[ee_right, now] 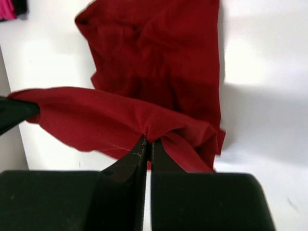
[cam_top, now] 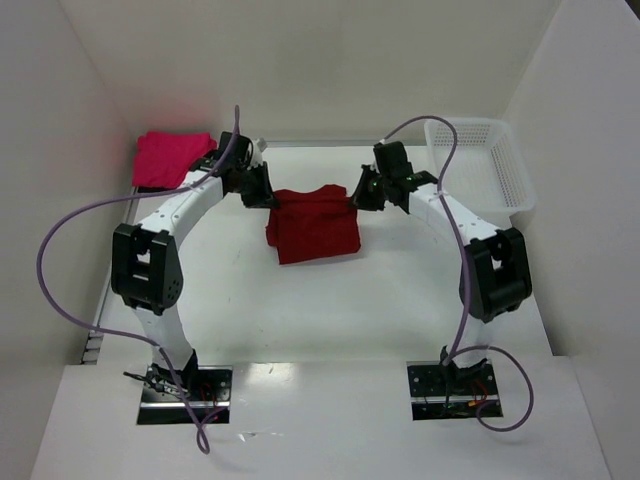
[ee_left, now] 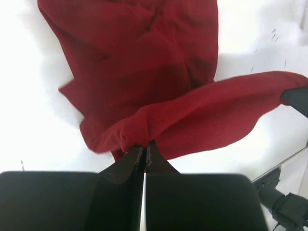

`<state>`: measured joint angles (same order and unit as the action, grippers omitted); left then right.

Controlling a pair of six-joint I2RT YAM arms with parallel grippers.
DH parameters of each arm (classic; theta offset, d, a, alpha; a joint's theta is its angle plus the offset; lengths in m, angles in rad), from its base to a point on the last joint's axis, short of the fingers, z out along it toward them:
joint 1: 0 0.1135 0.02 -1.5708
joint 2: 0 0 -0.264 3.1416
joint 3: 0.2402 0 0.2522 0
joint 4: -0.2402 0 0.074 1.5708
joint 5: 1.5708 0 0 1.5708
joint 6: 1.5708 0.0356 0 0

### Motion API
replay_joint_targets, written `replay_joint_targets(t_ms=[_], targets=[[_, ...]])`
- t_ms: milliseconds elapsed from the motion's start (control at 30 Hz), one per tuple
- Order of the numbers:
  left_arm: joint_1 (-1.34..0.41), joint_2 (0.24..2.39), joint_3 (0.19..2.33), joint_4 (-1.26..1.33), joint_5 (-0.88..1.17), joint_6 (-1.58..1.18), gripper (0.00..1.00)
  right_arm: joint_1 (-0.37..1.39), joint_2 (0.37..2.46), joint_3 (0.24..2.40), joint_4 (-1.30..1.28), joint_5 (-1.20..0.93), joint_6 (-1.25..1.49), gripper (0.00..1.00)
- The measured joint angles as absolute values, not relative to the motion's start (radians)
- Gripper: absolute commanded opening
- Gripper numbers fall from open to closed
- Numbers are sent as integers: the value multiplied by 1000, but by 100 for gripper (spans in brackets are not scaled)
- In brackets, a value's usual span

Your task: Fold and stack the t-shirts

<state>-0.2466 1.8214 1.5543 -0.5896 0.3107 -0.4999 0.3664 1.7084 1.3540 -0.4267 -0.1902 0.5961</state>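
Observation:
A dark crimson t-shirt [cam_top: 315,225] lies partly folded mid-table, a fold across it lifted and stretched between my two grippers. My left gripper [cam_top: 268,193] is shut on the left end of the lifted fold; the wrist view shows cloth [ee_left: 192,115] pinched at the fingertips [ee_left: 144,149]. On the right end of the lifted fold my right gripper [cam_top: 356,193] is shut, with cloth [ee_right: 106,118] bunched at its tips [ee_right: 148,143]. The rest of the shirt [ee_right: 159,53] rests flat on the table. A magenta-pink t-shirt [cam_top: 170,157] sits folded at the far left corner.
A white mesh basket [cam_top: 480,160] stands at the far right edge of the table. White walls enclose the table on the left, back and right. Purple cables loop from both arms.

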Motion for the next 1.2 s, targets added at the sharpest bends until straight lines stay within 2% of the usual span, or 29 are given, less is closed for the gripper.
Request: replay_joint_targets(t_ms=[400,500,567,633,700,800,867,933,1033,1133,1200], targets=[[-144,2013,1666,-543,421,-505,0,347,2033,1660,-400,-216,554,8],[-131,2084,1720,-540,438,-506,5,345,2087,1702,-398,-218,550,8],[-128,2125,1747,-533,445,-506,14,340,2123,1730,-395,-220,547,10],[-122,2157,1763,-529,450,-509,18,333,2161,1760,-397,-222,547,11],[-118,2177,1777,-529,452,-511,30,326,2199,1794,-397,-225,543,19],[-105,2189,1792,-525,453,-519,51,321,2244,1829,-395,-224,535,48],[-91,2189,1794,-521,457,-523,62,320,2263,1849,-395,-224,533,59],[-75,2189,1796,-514,459,-522,68,320,2278,1875,-393,-224,529,81],[-55,2189,1799,-508,471,-523,70,320,2283,1914,-390,-221,514,88],[-37,2187,1807,-499,505,-521,70,320,2283,1959,-377,-222,507,88],[-36,2179,1806,-484,543,-518,68,319,2282,1979,-359,-229,503,75]])
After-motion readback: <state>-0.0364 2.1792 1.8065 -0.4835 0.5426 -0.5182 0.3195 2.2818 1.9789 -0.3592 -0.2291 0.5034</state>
